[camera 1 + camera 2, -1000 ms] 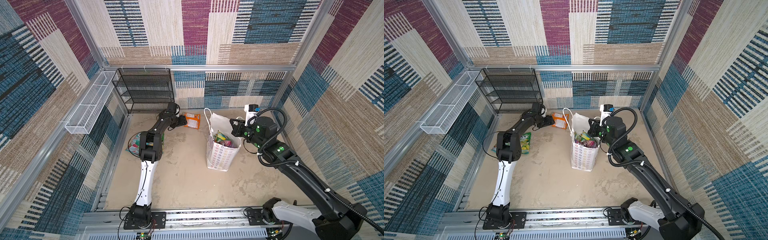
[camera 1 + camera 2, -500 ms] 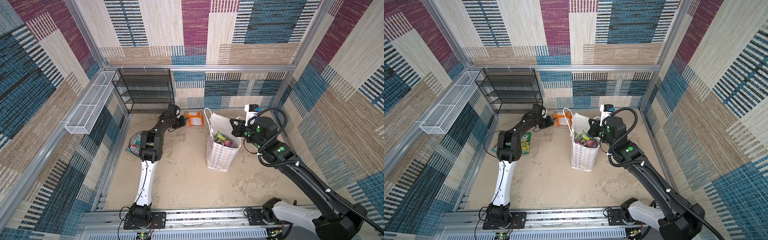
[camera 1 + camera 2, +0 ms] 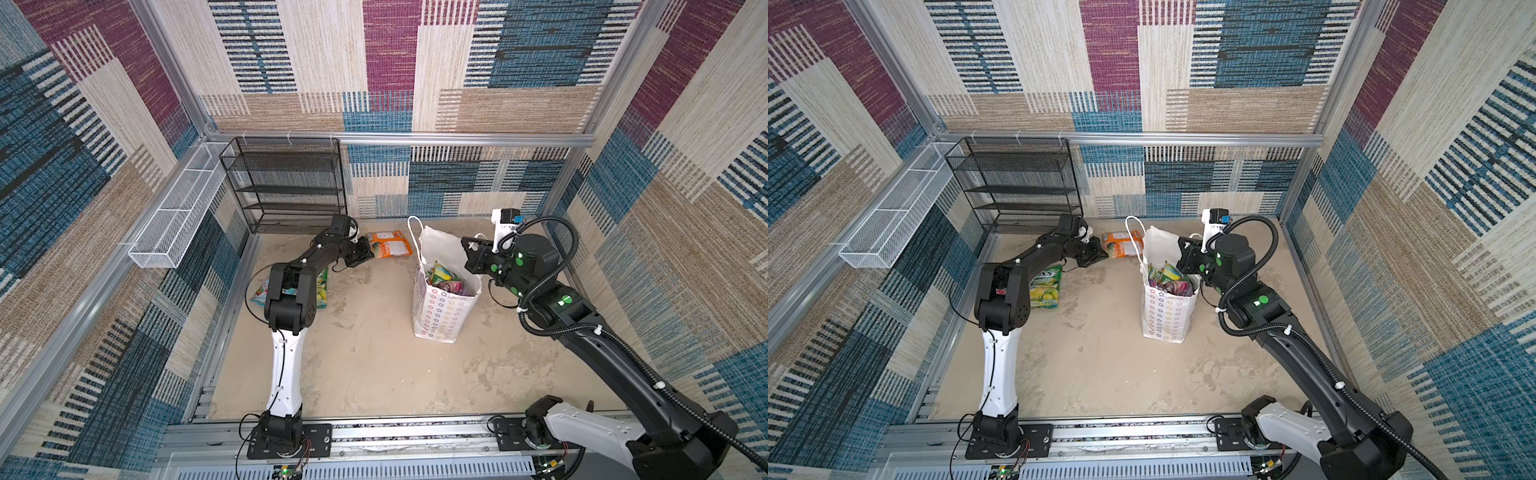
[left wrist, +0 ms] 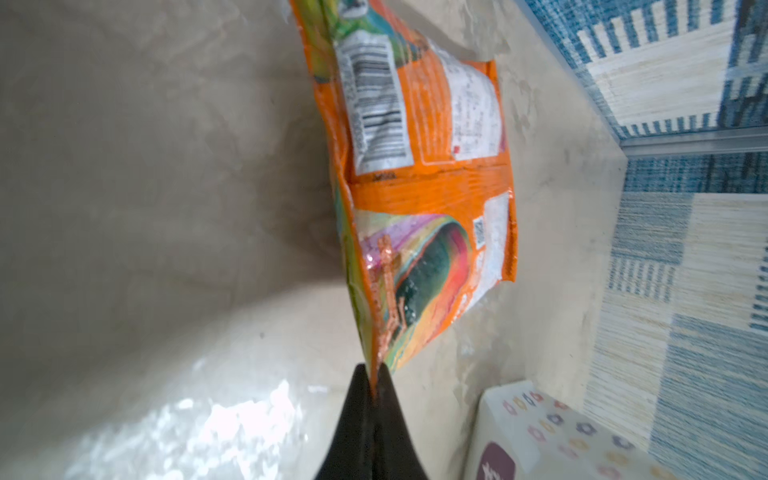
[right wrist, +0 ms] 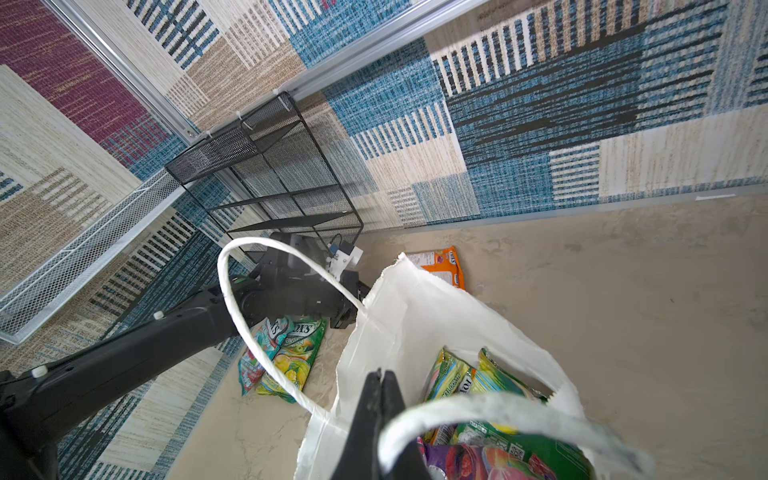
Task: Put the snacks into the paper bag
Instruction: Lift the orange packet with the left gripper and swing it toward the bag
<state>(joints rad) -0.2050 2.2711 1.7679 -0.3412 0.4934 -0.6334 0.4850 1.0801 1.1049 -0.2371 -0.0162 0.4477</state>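
Note:
An orange snack packet point(image 4: 419, 183) lies by the back wall, left of the paper bag, and my left gripper point(image 4: 376, 376) is shut on its near edge. Both top views show that left gripper point(image 3: 368, 251) point(image 3: 1102, 251) at the orange packet point(image 3: 390, 245) point(image 3: 1121, 245). The white paper bag point(image 3: 440, 316) point(image 3: 1167, 316) stands open mid-floor with several snacks point(image 5: 478, 399) inside. My right gripper point(image 5: 380, 374) point(image 3: 468, 248) is shut over the bag's mouth, its cord handle point(image 5: 478, 405) draped across the fingers. A yellow-green packet point(image 5: 297, 353) and a teal packet point(image 5: 257, 357) lie under the left arm.
A black mesh rack point(image 3: 291, 187) stands in the back left corner, close behind the left gripper. A white wire basket point(image 3: 178, 216) hangs on the left wall. Patterned walls enclose the floor, and a metal rail point(image 3: 415, 432) runs along the front.
My left gripper has closed on the orange packet's edge. The right arm and the bag have not moved.

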